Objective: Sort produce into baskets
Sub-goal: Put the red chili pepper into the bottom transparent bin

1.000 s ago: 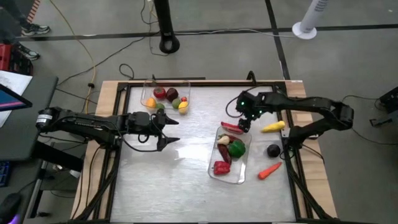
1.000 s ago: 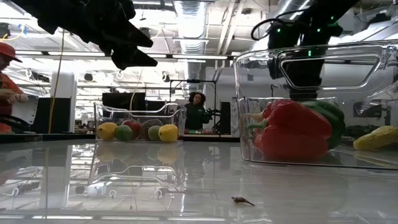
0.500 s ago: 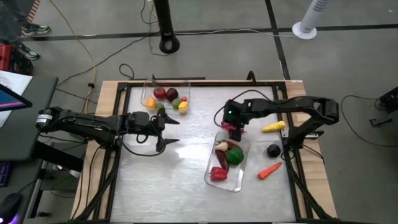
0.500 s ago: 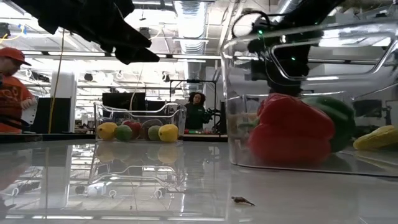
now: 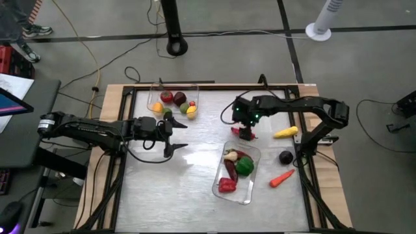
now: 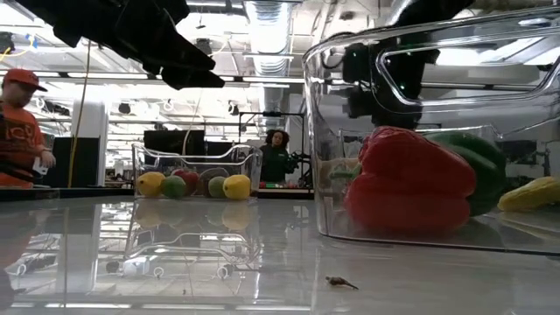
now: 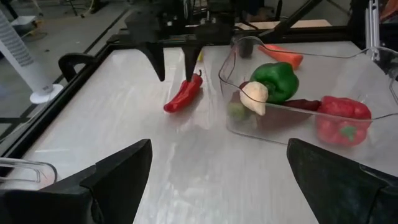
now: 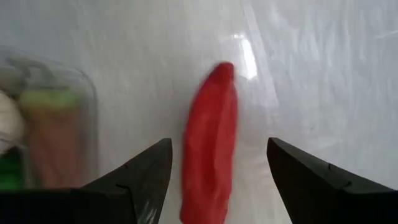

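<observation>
The right end effector (image 5: 245, 132) stands over a red chili (image 5: 242, 132) lying on the worktop (image 5: 188, 188) just beyond the near basket (image 5: 235, 171), its fingers spread either side, not gripping. That basket holds red and green peppers; the far basket (image 5: 173, 103) holds round pieces. The left end effector (image 5: 178, 138) hovers open toward the worktop's left side.

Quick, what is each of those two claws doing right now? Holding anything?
Left gripper: open, holding nothing, above the table.
Right gripper: open, fingers on either side of the red chili, not gripping it.
</observation>
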`<action>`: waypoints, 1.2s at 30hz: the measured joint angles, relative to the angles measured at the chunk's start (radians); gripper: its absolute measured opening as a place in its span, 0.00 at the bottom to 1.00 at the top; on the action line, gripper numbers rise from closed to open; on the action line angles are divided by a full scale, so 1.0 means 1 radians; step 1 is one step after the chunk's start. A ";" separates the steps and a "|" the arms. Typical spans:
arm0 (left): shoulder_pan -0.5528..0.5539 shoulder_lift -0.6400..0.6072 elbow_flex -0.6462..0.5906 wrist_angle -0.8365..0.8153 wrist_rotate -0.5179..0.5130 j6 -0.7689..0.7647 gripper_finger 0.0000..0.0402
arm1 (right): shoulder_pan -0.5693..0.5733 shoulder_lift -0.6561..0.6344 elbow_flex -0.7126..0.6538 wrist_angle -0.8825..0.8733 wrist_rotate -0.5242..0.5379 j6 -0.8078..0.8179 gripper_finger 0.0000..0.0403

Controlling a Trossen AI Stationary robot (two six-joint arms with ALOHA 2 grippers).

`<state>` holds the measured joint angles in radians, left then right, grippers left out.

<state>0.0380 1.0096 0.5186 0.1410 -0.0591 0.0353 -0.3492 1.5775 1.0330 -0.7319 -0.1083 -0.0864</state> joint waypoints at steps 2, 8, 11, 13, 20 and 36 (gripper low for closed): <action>0.000 0.000 0.000 -0.001 0.001 -0.003 0.90 | -0.021 -0.018 -0.038 0.026 -0.017 0.005 0.72; 0.000 0.000 0.000 -0.012 0.006 0.007 0.90 | -0.001 -0.062 -0.164 0.132 -0.022 0.016 0.72; 0.000 0.000 0.000 -0.013 0.001 0.008 0.90 | 0.010 -0.079 -0.223 0.184 -0.022 0.032 0.72; 0.000 0.000 0.000 -0.014 0.001 0.009 0.90 | 0.016 -0.089 -0.264 0.221 -0.022 0.041 0.72; 0.000 0.000 0.000 -0.011 -0.004 0.039 0.90 | 0.017 -0.095 -0.361 0.339 0.010 0.089 0.71; 0.000 -0.002 0.000 -0.009 -0.004 0.033 0.90 | 0.032 -0.092 -0.330 0.248 0.095 0.089 0.40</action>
<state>0.0380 1.0076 0.5186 0.1316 -0.0635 0.0679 -0.3168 1.4853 0.7034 -0.4839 -0.0135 0.0027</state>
